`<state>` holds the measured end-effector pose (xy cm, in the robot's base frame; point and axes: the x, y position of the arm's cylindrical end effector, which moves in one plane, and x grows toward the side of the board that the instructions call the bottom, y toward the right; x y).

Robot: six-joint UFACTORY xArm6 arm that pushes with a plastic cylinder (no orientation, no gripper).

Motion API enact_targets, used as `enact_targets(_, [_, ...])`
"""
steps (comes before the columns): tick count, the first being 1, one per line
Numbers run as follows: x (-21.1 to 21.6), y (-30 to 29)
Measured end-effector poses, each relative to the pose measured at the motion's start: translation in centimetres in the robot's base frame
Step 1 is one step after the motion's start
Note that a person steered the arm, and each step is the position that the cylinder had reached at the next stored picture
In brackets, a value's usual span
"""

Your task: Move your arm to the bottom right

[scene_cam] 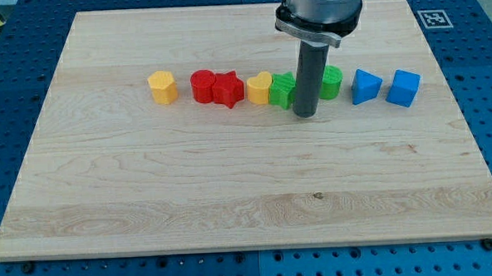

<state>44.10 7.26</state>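
While the rod (307,69) stands upright over the far half of the tabletop (231,180), my tip (305,116) rests on the wood at the near edge of a row of eight blocks. No hand is fitted: the arm ends in this plain dark rod, so nothing opens, closes or clamps.

Row of blocks, left to right:
- yellow hexagon (163,87), standing alone, apart from the rest;
- red cylinder (202,85), touching the red star (228,89) on its right;
- yellow heart (260,87), just beside the red star and touching the green star (282,90);
- green cylinder (332,81), partly hidden behind the rod;
- blue triangle (365,86) and blue cube (404,87), near each other but apart.

My tip lies between the green star and the green cylinder, just beside the star's right edge and slightly nearer than both. Whether it touches either green block cannot be told, since the rod covers the gap between them.

Position relative to the task: my tip sits right of the tabletop's centre line and in the far half. The near right corner (474,215) of the tabletop is well apart from it, and bare wood lies between the two.

Surroundings: a blue perforated base (13,148) frames the tabletop, and a black-and-white marker (434,18) sits at the far right corner.
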Motion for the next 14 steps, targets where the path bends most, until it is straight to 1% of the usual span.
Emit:
enact_targets(1, [0.0, -1.1])
enact_targets(3, [-1.4, -1.2])
enact_targets(5, [1.2, -1.2])
enact_targets(6, [1.3, -1.0])
enact_targets(7, [4.4, -0.1])
enact_targets(8, [10.2, 0.5])
enact_targets(9, [12.1, 1.3])
enact_targets(10, [12.1, 1.8])
enact_targets(11, [12.6, 7.4])
enact_targets(12, [12.6, 10.8])
enact_targets(14, [12.6, 21.6])
